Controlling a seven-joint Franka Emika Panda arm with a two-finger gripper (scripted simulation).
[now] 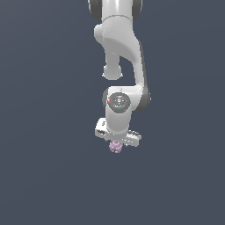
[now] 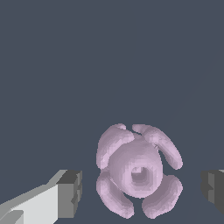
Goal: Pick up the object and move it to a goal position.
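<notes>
The claw (image 2: 140, 192) is standing wide open, its two dark grey ridged fingertips (image 2: 71, 192) sitting on either side of the object (image 2: 138, 168) with clear gaps, touching nothing. The object is lying between them: a pale pink-lilac lump, roundish, with a smooth central dome bearing a small dimple and fat curved lobes wrapping around it. In the exterior view the white, glossy arm (image 1: 121, 52) is reaching straight down, and the object (image 1: 115, 146) is showing just below the claw (image 1: 117, 139). The worktop (image 1: 44, 176) is showing as a plain, even slate-blue with no visible edges.
</notes>
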